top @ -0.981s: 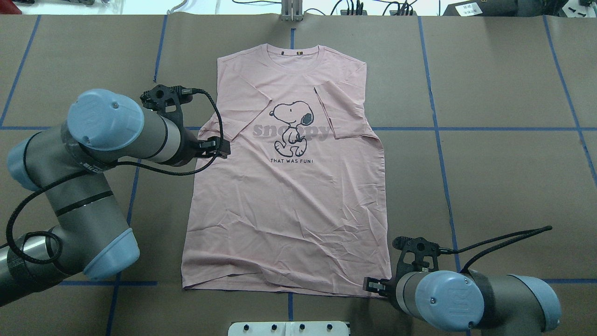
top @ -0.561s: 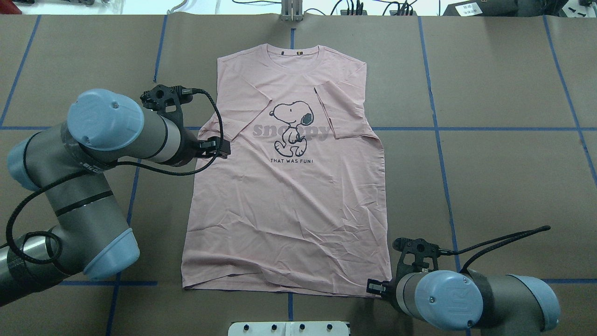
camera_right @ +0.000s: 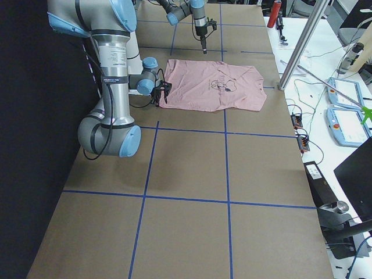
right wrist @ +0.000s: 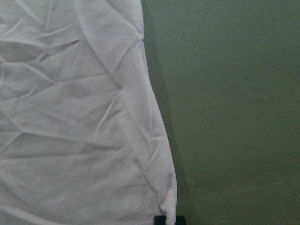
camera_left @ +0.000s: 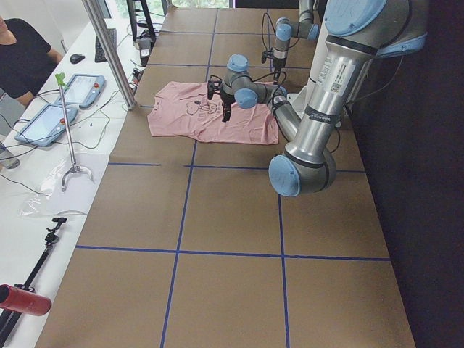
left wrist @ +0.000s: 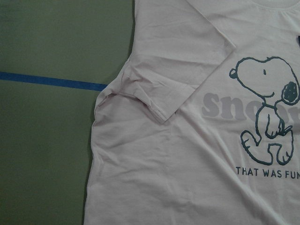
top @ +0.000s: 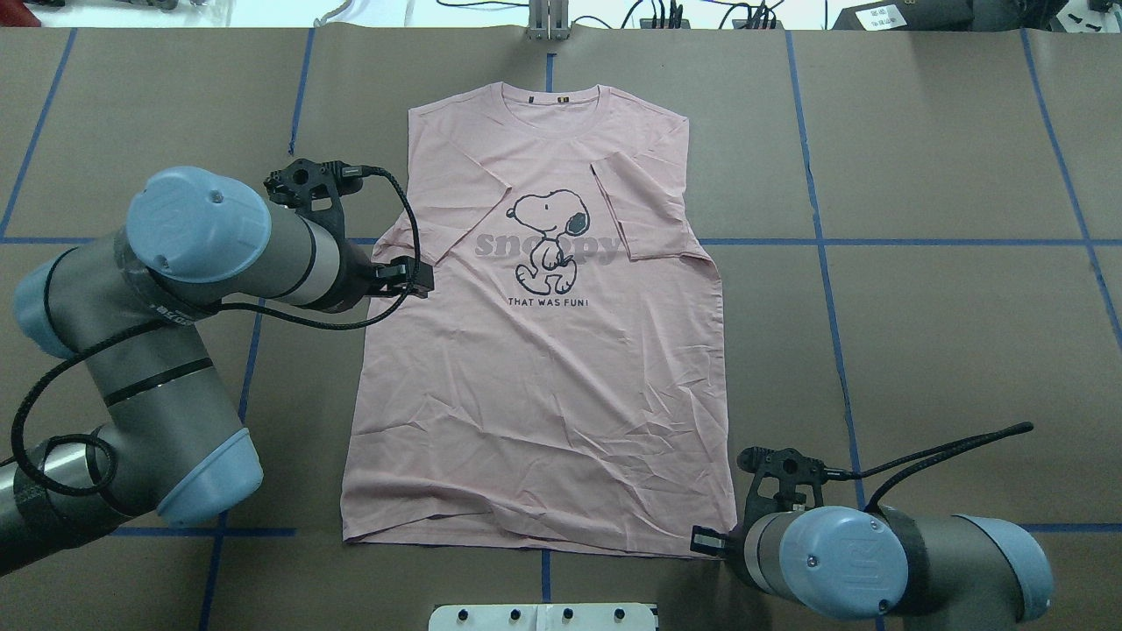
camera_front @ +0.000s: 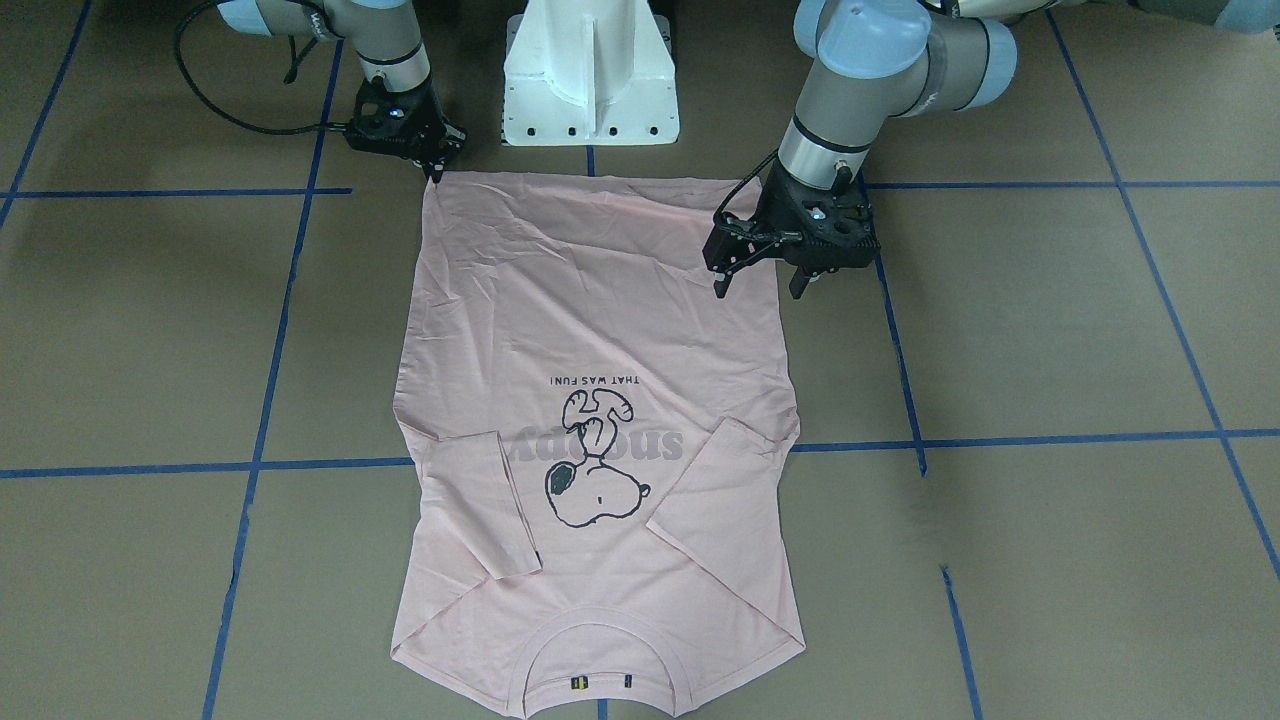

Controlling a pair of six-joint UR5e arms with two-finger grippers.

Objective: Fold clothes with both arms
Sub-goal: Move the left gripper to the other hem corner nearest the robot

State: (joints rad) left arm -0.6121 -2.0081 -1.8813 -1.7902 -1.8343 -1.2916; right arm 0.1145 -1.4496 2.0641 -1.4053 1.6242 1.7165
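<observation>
A: Logging the black two-finger left gripper (camera_front: 758,290) first. Spread wide, gripping nothing, hanging clear of the cloth.

B: Confirmed. Directly below it, the side edge of a pale pink short-sleeved T-shirt (top: 543,394) with a black-outlined cartoon dog print (top: 548,241). One fingertip over fabric, the other over the brown paper table cover (top: 947,350).

A: Just ahead of those fingertips, a folded-in near sleeve (top: 447,210), then grey "snoopy" lettering (top: 500,248) beyond.

B: On to the black two-finger right gripper (camera_front: 437,172). Tips drawn together right at the hem corner, apparently pinching it. Wrist view cuts off most of the fingers.

A: Noted. Spreads flat and print up away from that pinch, hem nearest, ribbed collar (top: 550,105) farthest.

B: Other sleeve (top: 644,210) folded inward too, well ahead of the right gripper.

A: Blue tape lines (top: 920,242) across the cover on the outer side of each gripper. White pedestal base (camera_front: 590,70) between the two, just behind the hem.
</observation>
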